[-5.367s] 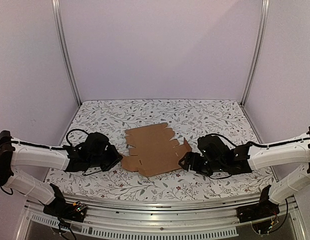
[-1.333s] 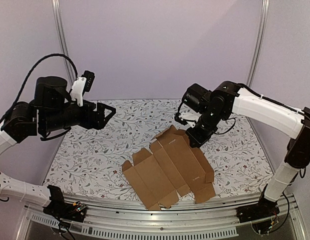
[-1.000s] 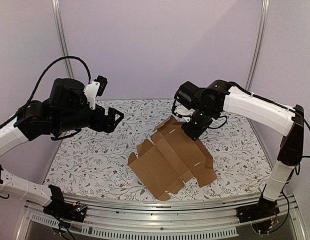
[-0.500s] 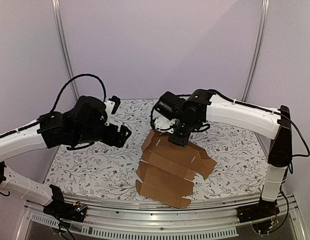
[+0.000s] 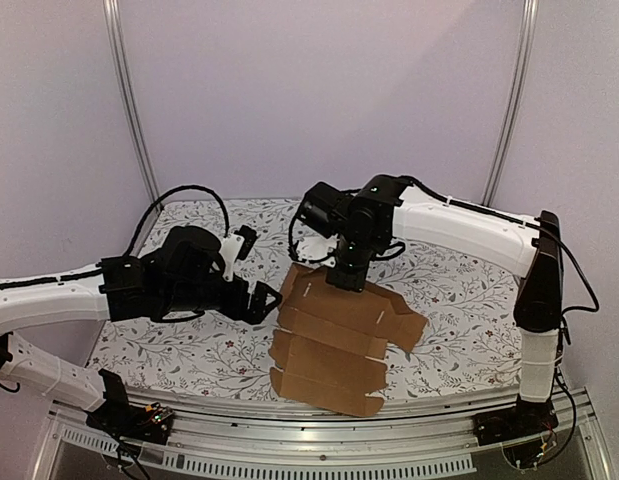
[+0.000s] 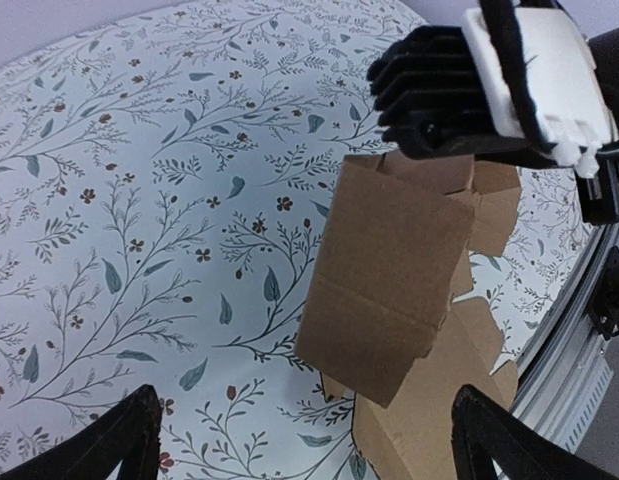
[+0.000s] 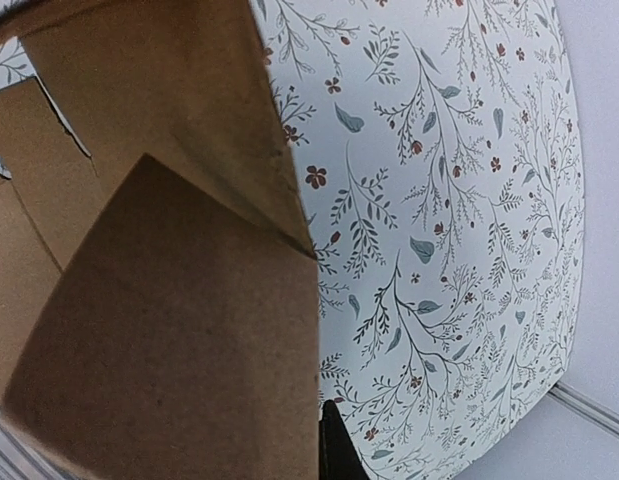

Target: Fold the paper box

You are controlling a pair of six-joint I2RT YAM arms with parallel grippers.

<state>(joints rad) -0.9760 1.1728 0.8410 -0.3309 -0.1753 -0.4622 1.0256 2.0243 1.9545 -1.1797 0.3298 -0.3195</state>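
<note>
Cardboard sits at the middle of the floral counter (image 5: pixel 469 300): we see the paper box (image 5: pixel 334 345) as a partly folded sheet, its near panels resting on the counter close to the near edge and its far end raised off the surface. The right gripper (image 5: pixel 346 277) reaches in from above and is clamped on that raised far edge. In the right wrist view the brown panel crowds the lens, and we make out only a dark sliver of one of its fingers (image 7: pixel 334 450). The left gripper (image 5: pixel 261 298) is held up high just left of the box, not touching it, its two prongs spread wide apart and facing the lifted panel.
</note>
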